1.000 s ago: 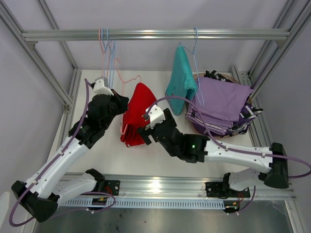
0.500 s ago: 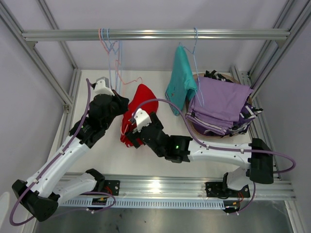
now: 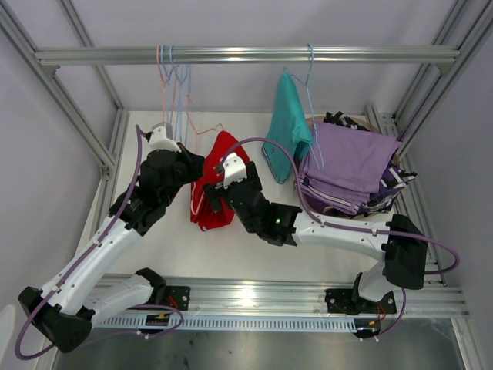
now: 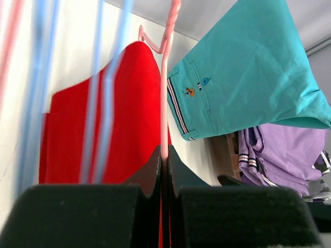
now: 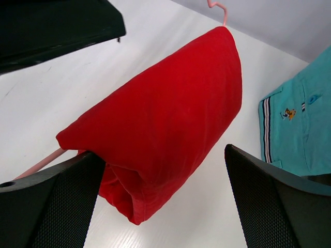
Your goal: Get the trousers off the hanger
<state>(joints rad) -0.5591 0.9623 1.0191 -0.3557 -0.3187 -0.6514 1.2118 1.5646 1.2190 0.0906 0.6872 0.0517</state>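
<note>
Swinging left and farther from its base, the right arm [image 3: 339, 231] has carried its wrist from mid-bench [image 3: 192, 247] up to the plain red cloth trousers [image 3: 209, 202], while the left arm [image 3: 115, 231] has kept its place. Those red trousers hang folded over a thin pink wire hanger [image 4: 164, 77], low over the bench left of centre. The hanger's hook appears clear of the grey metal rail [image 3: 246, 55]. Teal cloth trousers [image 3: 286, 123] hang from the rail just to the right.

The left jaws are clenched on the pink wire hanger, likely to steady it while the cloth is drawn off. The right jaws stand fully released, one on each side of the red fold in the wrist view, and no contact with anything is visible. I judge they are placed there to close on the cloth and pull it free.
</note>
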